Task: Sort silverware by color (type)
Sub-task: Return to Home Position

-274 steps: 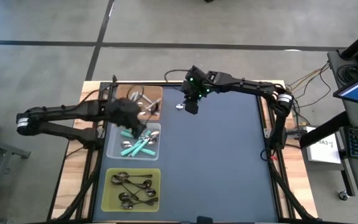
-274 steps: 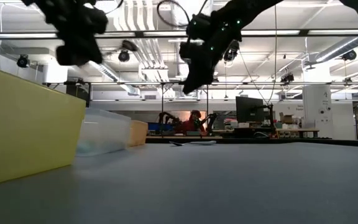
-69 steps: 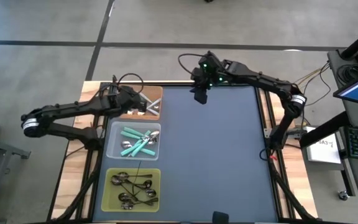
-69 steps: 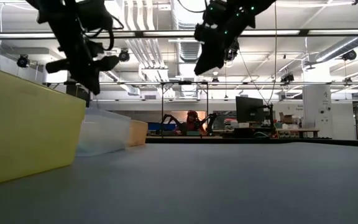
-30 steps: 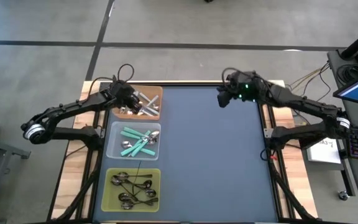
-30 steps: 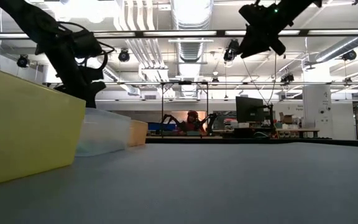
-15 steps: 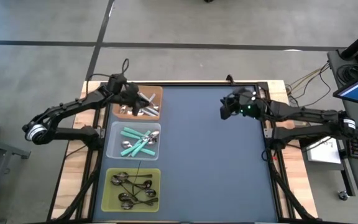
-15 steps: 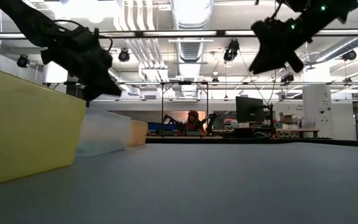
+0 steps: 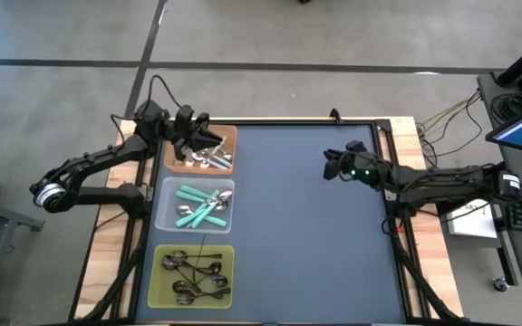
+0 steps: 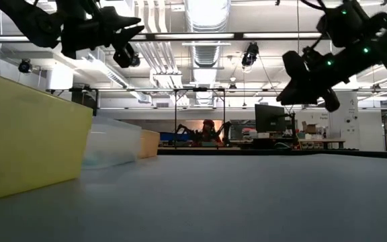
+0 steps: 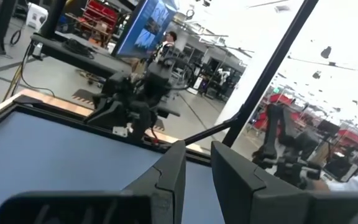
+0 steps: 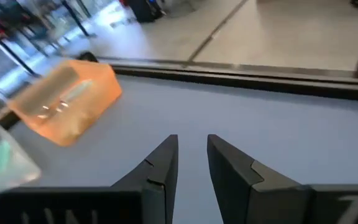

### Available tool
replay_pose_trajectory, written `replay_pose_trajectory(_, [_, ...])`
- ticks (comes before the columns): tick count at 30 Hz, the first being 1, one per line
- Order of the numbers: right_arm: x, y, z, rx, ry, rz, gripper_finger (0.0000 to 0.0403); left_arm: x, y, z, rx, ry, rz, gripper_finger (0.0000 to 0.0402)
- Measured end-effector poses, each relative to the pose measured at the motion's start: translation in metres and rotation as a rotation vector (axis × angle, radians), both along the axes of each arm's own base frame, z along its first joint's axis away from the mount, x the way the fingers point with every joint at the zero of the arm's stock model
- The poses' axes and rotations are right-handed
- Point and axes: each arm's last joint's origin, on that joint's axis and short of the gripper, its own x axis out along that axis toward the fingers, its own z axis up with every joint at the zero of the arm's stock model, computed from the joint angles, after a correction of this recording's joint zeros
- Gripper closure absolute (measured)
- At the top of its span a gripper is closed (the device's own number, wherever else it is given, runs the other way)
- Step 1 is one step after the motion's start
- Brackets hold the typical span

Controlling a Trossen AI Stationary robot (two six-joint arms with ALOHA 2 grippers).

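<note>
The silverware lies in three trays along the table's left side. Shiny silver spoons fill the orange tray, teal-handled spoons the clear tray, dark spoons the yellow-green tray. My left gripper hovers over the orange tray's far part, fingers level, narrowly open and empty. My right gripper hangs above the mat right of centre, narrowly open and empty, facing the orange tray.
The dark blue mat spreads right of the trays, inside a black frame on a wooden table. In the low view the yellow-green tray's wall stands close on the left. Cables run off the table's far right corner.
My left gripper has risen off the orange tray toward the far edge and tipped from pointing down to level. My right gripper has drawn back toward the table's near and right side and come lower as its arm folded. The silver spoon near the mat's far edge is gone from there; the teal-handled and dark spoons have stayed where they were.
</note>
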Motion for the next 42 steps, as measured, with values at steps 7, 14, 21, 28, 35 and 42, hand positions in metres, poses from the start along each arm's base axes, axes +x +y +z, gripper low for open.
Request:
replay_pose_trajectory(7, [-0.014,0.008,-0.030,-0.004,-0.158,0.008,0.0335,-0.007,-0.007,0.017,0.013,-0.039,-0.003,0.0343])
replay_pose_trajectory(14, [-0.026,0.011,-0.051,0.060,-0.153,-0.016,0.0337,-0.020,-0.021,0.049,0.078,-0.118,-0.008,0.0343])
replay_pose_trajectory(21, [-0.029,0.012,-0.057,0.060,-0.121,-0.015,0.0337,-0.039,-0.041,0.076,0.153,-0.191,-0.010,0.0343])
replay_pose_trajectory(28, [-0.029,0.012,-0.057,0.060,-0.122,-0.015,0.0337,-0.052,-0.055,0.088,0.209,-0.243,-0.011,0.0343])
replay_pose_trajectory(35, [-0.038,0.014,-0.058,0.053,-0.144,-0.013,0.0337,-0.060,-0.066,0.083,0.138,-0.127,-0.155,0.0343])
replay_pose_trajectory(42, [-0.050,0.018,-0.048,0.041,-0.190,-0.011,0.0337,-0.073,-0.081,0.064,0.081,0.007,-0.244,0.0343])
